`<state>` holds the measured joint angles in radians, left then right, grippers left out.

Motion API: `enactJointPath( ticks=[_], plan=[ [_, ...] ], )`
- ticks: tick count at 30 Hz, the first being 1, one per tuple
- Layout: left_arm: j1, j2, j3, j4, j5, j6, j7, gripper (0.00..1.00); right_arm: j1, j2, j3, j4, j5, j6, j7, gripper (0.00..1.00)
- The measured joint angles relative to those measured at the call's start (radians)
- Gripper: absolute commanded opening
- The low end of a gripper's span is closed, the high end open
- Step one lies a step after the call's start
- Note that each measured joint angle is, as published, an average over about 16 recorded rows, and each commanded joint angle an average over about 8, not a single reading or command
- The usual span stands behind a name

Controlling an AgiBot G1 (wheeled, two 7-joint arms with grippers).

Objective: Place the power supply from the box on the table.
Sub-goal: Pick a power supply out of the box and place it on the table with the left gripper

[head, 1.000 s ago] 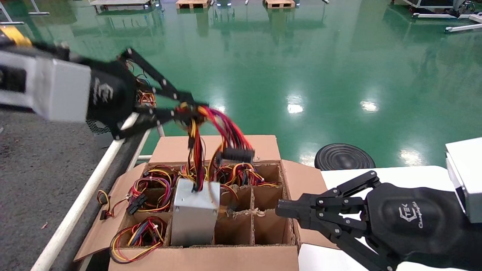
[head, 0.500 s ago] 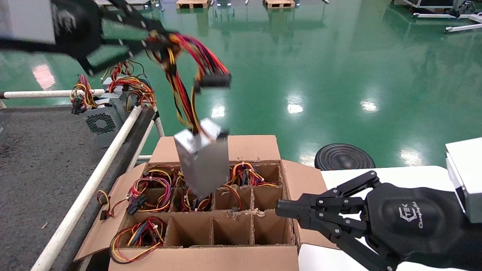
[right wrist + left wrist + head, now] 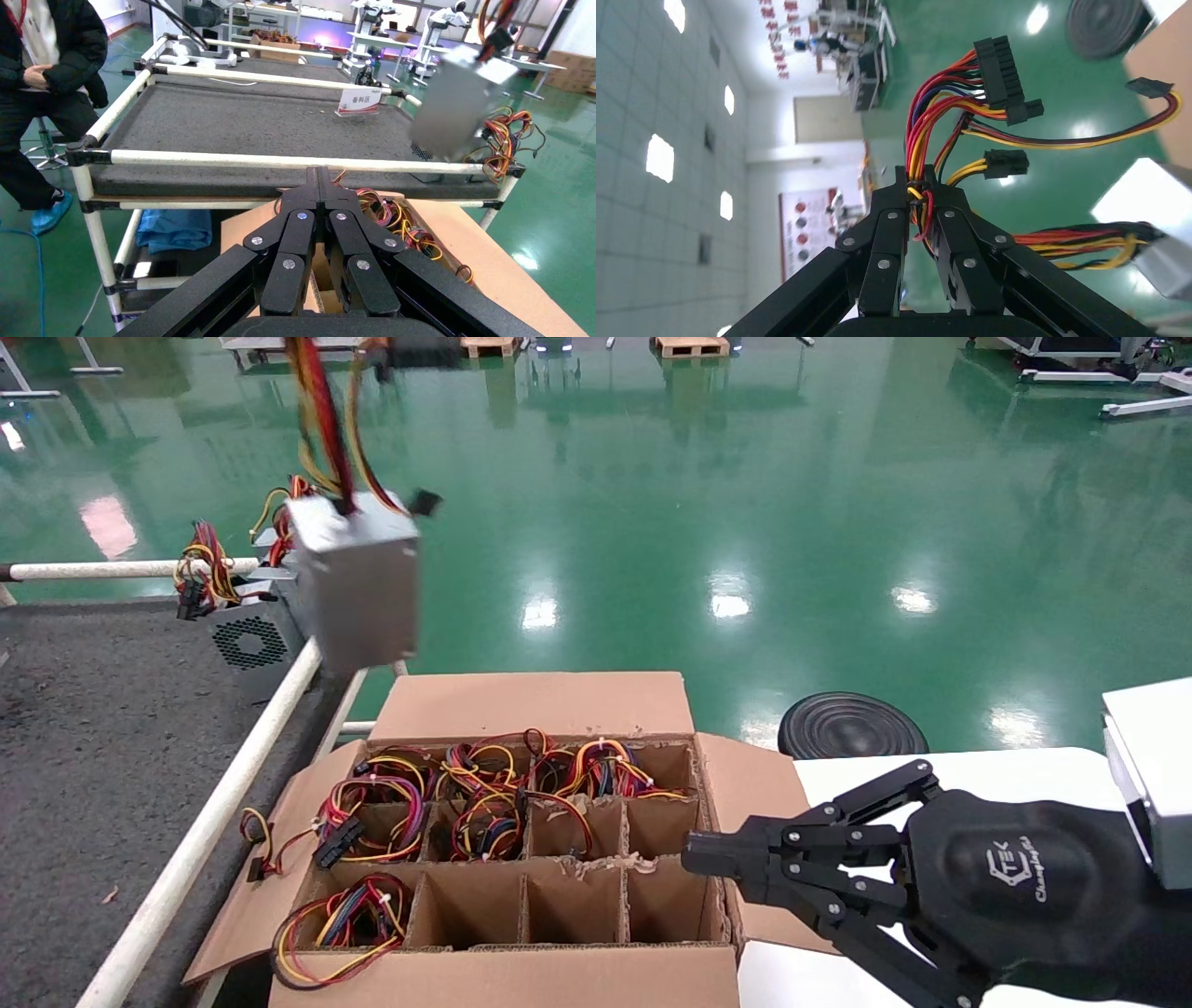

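The power supply (image 3: 354, 579), a plain silver-grey metal box, hangs in the air by its red, yellow and black wires (image 3: 321, 412). It is above the gap between the box (image 3: 521, 705) and the table (image 3: 93, 728). My left gripper (image 3: 916, 184) is above the head view's top edge. In the left wrist view it is shut on the wire bundle, with the wide black plug (image 3: 996, 74) beyond the fingertips. The right gripper (image 3: 694, 859) is shut and empty, parked by the box's right wall. The right wrist view shows the power supply (image 3: 457, 105) over the table's rail.
Grey units with fan grilles (image 3: 247, 640) and loose wires sit at the table's far corner. White tube rails (image 3: 214, 812) edge the table. Several box cells hold wire bundles (image 3: 484, 803). A black disc (image 3: 852, 724) lies on the green floor. A seated person (image 3: 42, 70) is beside the table.
The left gripper has lifted the power supply out of its cell, up and to the left toward the table, and has passed out of the head view. The right arm has not moved.
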<state>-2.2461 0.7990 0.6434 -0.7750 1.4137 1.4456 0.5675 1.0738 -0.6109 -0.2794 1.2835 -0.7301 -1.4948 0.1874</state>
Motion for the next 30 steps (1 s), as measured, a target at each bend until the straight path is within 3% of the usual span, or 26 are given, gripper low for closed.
enactJointPath(
  ticks=[15,30],
  plan=[
    [-0.13,-0.006,-0.006,0.164,0.174,-0.008,0.092,0.0,0.0,0.0,0.0,0.0,0.0,0.0,0.0,0.0],
    [-0.21,-0.051,0.023,0.293,0.283,0.004,0.112,0.0,0.0,0.0,0.0,0.0,0.0,0.0,0.0,0.0]
  ],
)
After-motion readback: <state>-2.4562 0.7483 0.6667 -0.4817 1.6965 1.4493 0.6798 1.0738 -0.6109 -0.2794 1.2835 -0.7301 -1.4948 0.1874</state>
